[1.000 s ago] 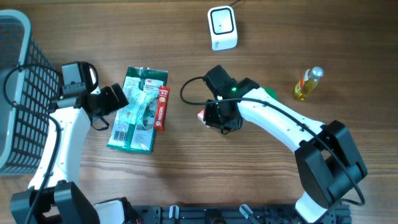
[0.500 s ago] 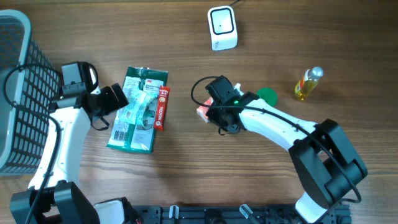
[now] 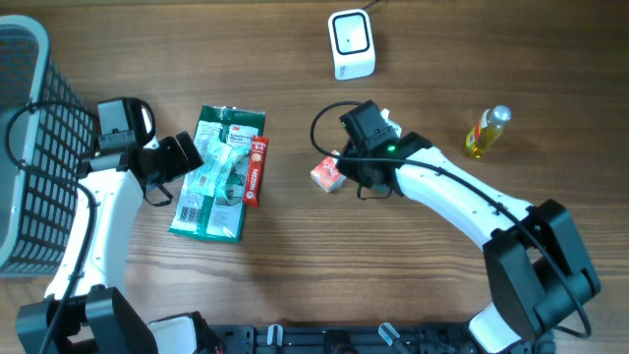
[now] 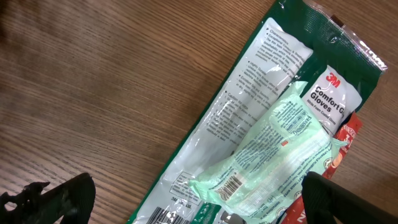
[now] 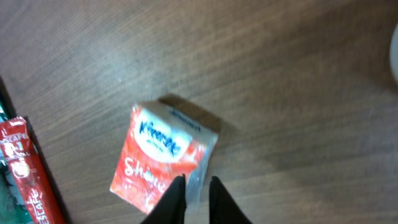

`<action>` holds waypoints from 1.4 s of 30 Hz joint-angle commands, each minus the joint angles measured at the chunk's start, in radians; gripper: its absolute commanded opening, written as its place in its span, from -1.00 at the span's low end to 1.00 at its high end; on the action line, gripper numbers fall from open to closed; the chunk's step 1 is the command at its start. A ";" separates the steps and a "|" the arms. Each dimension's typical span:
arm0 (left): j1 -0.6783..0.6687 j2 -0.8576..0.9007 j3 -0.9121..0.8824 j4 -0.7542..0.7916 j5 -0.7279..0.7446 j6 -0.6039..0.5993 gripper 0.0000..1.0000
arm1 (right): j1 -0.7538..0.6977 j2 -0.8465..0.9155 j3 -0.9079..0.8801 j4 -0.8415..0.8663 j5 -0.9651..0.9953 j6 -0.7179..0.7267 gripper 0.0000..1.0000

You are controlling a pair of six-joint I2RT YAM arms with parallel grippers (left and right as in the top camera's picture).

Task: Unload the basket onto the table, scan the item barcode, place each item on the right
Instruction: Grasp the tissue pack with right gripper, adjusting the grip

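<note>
A small red tissue pack (image 3: 325, 175) (image 5: 163, 155) lies in the middle of the table. My right gripper (image 3: 343, 169) (image 5: 198, 180) is at its right side, jaws nearly shut above the pack's pale side edge. The white barcode scanner (image 3: 351, 43) stands at the far edge, well apart from the pack. My left gripper (image 3: 183, 157) (image 4: 199, 208) hangs wide open over a green glove packet (image 3: 216, 172) (image 4: 267, 124), whose printed barcode faces up; nothing is between its fingers.
A red coffee stick (image 3: 255, 170) (image 5: 28, 168) lies along the glove packet's right side. A small yellow oil bottle (image 3: 486, 133) stands at the right. A dark wire basket (image 3: 25, 147) fills the left edge.
My right gripper has closed further and its arm has swung right and toward the far side. The red pack stayed about where it was. The left arm has not moved.
</note>
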 commanded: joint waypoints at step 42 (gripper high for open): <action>-0.003 0.003 -0.004 0.000 0.008 0.020 1.00 | -0.075 0.146 -0.018 0.159 -0.063 -0.045 -0.88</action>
